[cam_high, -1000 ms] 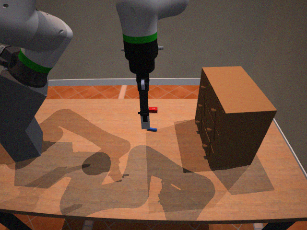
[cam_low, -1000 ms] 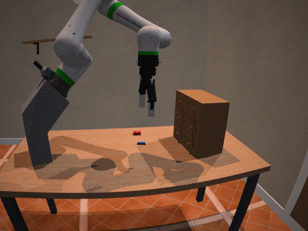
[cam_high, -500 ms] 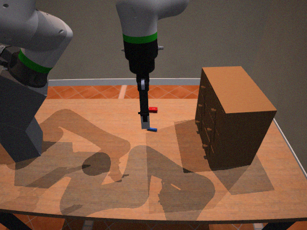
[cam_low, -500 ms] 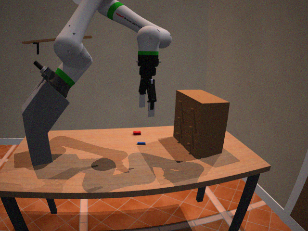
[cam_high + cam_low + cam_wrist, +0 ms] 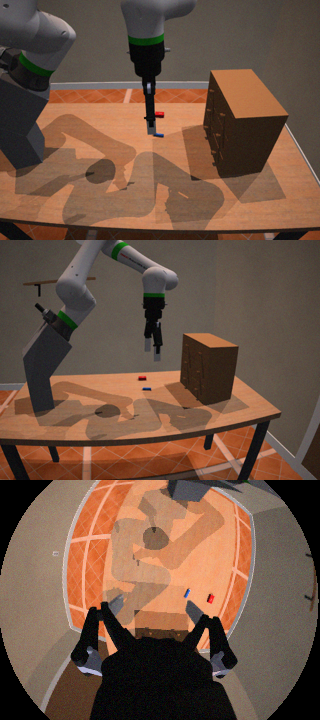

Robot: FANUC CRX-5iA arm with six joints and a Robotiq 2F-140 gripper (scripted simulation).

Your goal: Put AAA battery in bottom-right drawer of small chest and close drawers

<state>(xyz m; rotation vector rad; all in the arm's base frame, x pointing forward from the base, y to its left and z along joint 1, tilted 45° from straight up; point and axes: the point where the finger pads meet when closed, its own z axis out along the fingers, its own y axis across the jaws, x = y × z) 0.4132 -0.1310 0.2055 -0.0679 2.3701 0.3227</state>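
Working over a curved wooden table [image 5: 258, 411], from a slanted grey pedestal at the far end from the chest. Reaches up and over with a white, green-banded six-joint arm [image 5: 74, 289], elbow high, last link pointing almost straight down above the middle of the board. Faces a small brown wooden chest of drawers [image 5: 209, 364] standing upright near the table's other end, knobbed fronts turned toward the arm and, as far as can be told, all pushed in, bottom-row right drawer included. Hangs a black two-finger gripper [image 5: 152, 352] well above the surface, spread to full width with nothing between the grey pads [image 5: 87, 656]. Passes over a small red rectangular block [image 5: 142, 378], lying flat and apart, to be left alone. Takes the slim blue cylinder [image 5: 146, 388], lying on its side near the red block on the open board, well apart from the chest, for the AAA battery; in the top view it lies almost straight under the fingertips [image 5: 159, 135]. Should handle as light, rigid and smooth, liable to roll if nudged along its flank. Best pinched across the middle of its length, pads square to the round sides. Calls for opening the drawer no further than half before dropping it in.
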